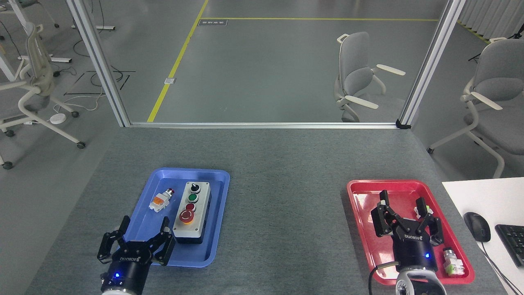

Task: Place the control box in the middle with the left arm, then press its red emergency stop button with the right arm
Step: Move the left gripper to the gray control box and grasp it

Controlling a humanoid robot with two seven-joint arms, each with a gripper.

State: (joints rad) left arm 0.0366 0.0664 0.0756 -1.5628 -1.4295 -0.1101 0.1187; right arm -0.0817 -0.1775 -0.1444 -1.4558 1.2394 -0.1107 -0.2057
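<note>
Inside blue tray (221, 180): control box (191, 213), loose pushbutton (160, 200). Left end effector (143, 227), right end effector (402, 204): spread wide, empty.

This is a robotics lab in an office-like hall: a grey felt-covered worktable (286, 164) framed by aluminium posts (96, 61), a polished grey floor marked with yellow tape lines (176, 65), grey swivel chairs (358, 78), loose floor cables (102, 76), a black keyboard (511, 241) and black mouse (477, 226).

Toward the counter's (278, 196) front-left corner lies a tray (219, 213) holding the control box (191, 215), with a loose pushbutton (160, 200) just left of the box. Toward the front-right corner lies a second tray (360, 192) with a small part (452, 262) in its near-right corner. The left tool (143, 237) hangs over the first tray's front edge, the right tool (403, 209) over the second tray.
</note>
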